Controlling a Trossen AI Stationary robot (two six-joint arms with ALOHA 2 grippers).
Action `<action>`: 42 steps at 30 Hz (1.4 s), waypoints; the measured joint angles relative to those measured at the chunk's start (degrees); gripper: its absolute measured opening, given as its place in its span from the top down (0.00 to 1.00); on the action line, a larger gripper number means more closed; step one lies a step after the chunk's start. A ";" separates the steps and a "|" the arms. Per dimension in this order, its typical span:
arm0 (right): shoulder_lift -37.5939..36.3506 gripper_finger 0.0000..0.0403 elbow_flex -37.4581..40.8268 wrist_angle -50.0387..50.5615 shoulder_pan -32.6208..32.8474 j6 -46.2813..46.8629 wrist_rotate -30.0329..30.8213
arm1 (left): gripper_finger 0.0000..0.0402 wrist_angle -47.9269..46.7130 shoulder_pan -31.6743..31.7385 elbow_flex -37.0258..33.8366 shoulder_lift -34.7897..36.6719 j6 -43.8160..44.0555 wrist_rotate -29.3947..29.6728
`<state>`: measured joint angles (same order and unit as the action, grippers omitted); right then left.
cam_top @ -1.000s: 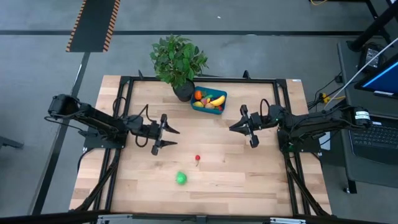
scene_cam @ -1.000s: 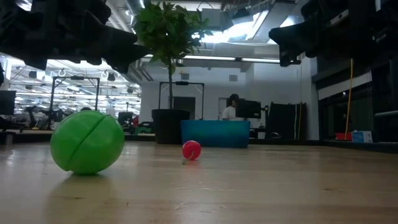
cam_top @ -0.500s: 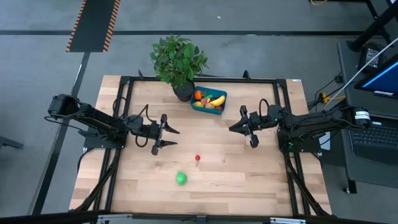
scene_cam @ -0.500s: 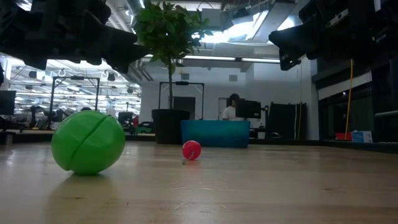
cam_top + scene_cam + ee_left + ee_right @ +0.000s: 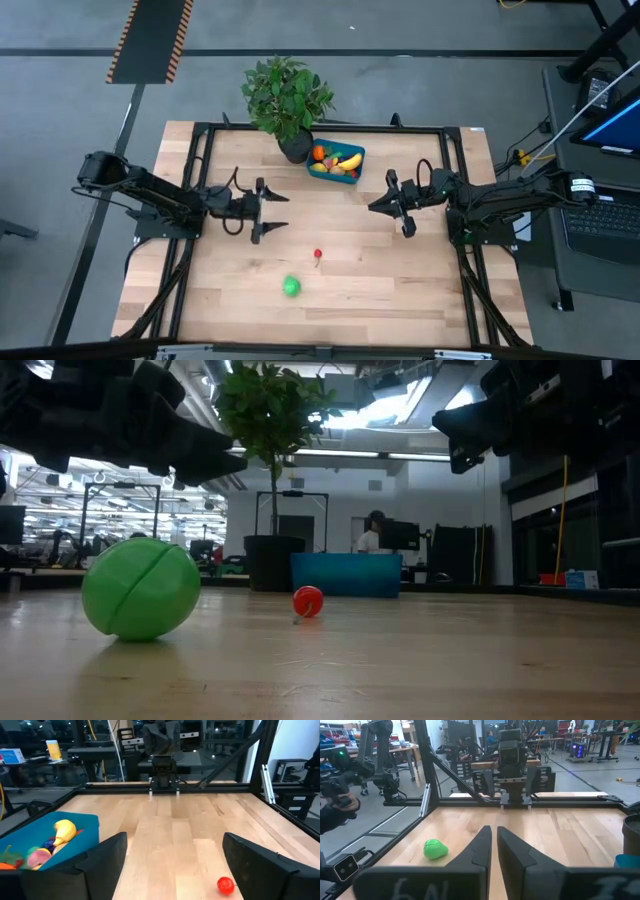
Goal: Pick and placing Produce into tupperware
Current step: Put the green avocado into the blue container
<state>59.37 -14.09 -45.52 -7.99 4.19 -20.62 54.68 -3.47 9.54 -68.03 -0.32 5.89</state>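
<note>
The tupperware (image 5: pixel 337 164) sat near the table's (image 5: pixel 400 290) far edge, just beside the plant (image 5: pixel 285 100), already holding several produce pieces, a banana (image 5: pixel 349 160) among them; an exact count inside could not be made. Two pieces remained loose toward the near edge: one red piece (image 5: pixel 318 255) and one green ball (image 5: pixel 291 286). The task appeared mostly done. The left gripper (image 5: pixel 276 214) hovered mid-table, jaws wide apart and empty. The right gripper (image 5: pixel 376 205) waited opposite, jaws together, holding nothing.
</note>
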 joint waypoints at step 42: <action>0.04 0.92 -0.02 1.25 0.00 5.20 -0.06 | 0.19 -51.51 -15.09 29.29 -1.86 0.81 0.87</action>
<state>59.42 -14.11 -44.26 -7.99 9.38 -20.68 3.16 -18.56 38.83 -69.89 0.49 6.76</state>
